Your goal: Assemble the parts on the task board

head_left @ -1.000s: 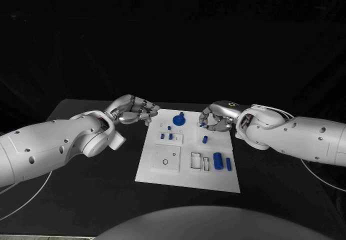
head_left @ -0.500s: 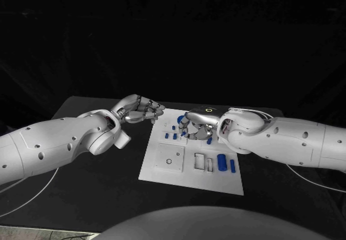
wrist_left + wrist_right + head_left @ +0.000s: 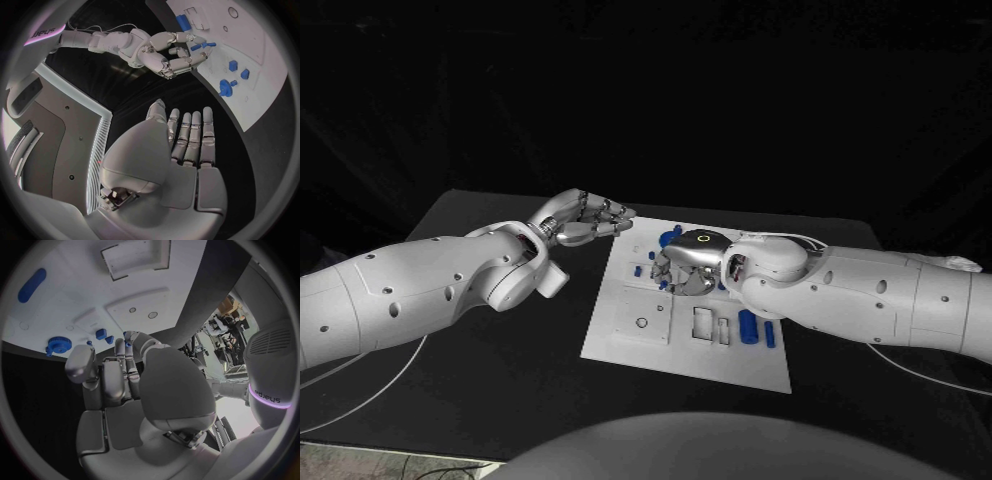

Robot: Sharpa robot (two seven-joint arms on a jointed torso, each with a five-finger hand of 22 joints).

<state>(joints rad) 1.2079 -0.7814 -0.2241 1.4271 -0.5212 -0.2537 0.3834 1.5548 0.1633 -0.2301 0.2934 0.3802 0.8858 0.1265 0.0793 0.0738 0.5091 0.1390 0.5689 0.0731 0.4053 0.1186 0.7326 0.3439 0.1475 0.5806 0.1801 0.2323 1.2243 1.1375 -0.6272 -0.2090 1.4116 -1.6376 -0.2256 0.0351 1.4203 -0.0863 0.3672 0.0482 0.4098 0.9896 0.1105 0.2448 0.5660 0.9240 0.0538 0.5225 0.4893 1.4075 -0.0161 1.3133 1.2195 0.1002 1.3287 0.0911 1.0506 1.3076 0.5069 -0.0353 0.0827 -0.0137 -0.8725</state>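
Small blue part (image 3: 201, 46) is pinched by right hand (image 3: 682, 268) over task board (image 3: 646, 340); left hand (image 3: 589, 217) spread, empty. Risk: part dropped/misaligned if tilted.

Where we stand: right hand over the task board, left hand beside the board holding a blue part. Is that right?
Not quite. The left hand holds nothing: the left wrist view shows its palm and fingers bare. The rest stands: it is beside the task board, and the right hand is over the board.
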